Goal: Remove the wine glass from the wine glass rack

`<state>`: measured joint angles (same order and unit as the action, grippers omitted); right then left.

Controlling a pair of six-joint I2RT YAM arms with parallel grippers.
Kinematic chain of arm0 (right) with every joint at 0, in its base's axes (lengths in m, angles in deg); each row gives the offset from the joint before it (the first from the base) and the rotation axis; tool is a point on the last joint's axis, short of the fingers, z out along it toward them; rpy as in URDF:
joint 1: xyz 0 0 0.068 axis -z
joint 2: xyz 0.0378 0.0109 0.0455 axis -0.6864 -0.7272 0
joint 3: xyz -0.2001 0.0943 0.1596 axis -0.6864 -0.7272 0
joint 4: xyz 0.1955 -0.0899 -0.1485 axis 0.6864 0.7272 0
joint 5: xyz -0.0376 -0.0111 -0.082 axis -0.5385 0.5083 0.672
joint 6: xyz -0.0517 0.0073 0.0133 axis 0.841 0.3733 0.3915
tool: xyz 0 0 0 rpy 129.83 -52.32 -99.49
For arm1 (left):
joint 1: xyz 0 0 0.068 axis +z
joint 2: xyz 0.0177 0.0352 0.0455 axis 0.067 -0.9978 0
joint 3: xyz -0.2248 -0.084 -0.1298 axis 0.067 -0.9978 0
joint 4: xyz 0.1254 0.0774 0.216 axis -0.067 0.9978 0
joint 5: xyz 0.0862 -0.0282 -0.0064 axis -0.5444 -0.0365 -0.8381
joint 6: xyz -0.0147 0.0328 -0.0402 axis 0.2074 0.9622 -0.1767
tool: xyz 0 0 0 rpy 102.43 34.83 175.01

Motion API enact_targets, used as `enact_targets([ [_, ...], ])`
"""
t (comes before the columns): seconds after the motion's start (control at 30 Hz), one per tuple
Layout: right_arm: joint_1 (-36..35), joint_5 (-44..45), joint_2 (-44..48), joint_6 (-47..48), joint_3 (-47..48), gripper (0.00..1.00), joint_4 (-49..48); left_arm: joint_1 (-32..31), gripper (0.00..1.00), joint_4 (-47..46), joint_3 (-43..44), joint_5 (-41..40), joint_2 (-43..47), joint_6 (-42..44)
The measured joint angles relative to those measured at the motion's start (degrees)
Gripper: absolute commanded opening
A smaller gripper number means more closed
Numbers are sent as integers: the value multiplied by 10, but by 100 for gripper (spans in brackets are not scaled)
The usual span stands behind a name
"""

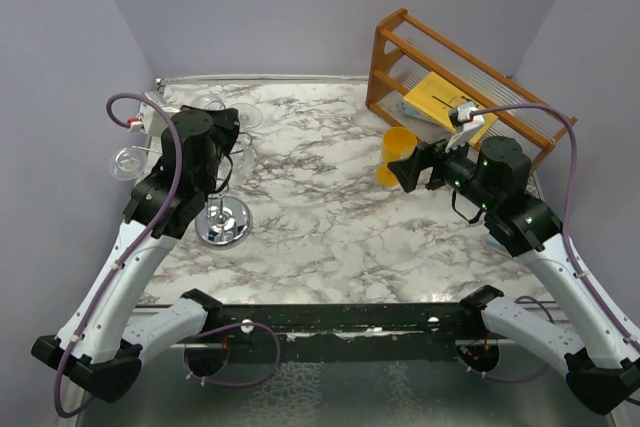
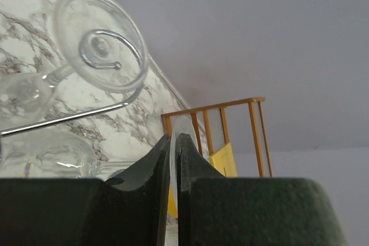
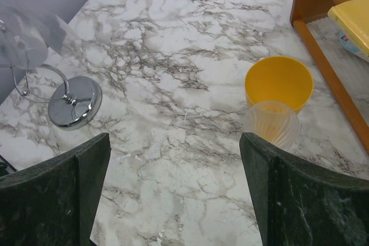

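Note:
The wine glass rack stands at the left on its round chrome base [image 1: 223, 223], its wire arms [image 2: 69, 114] curling out sideways. Clear wine glasses hang from it; one [image 1: 128, 161] sticks out to the left. In the left wrist view another glass [image 2: 101, 47] hangs by its foot in a curled arm. My left gripper [image 1: 230, 153] is up among the arms, shut on the thin clear foot [image 2: 183, 126] of a wine glass; that glass's bowl is hidden. My right gripper [image 1: 404, 169] is open and empty above the table, well right of the rack base [image 3: 75, 102].
A yellow cup [image 1: 398, 153] [image 3: 279, 82] and a clear ribbed cup [image 3: 271, 124] stand just by my right gripper. An orange-brown wooden slatted shelf [image 1: 440, 52] holding a yellow packet [image 1: 442, 99] stands at the back right.

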<state>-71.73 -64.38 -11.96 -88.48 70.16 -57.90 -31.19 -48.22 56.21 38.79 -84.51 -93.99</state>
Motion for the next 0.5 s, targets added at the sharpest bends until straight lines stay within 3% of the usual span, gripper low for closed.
enact_targets([
  [0.5,0,-37,3,-36,5,93,12,0,0,-55,24,186,-29,9],
])
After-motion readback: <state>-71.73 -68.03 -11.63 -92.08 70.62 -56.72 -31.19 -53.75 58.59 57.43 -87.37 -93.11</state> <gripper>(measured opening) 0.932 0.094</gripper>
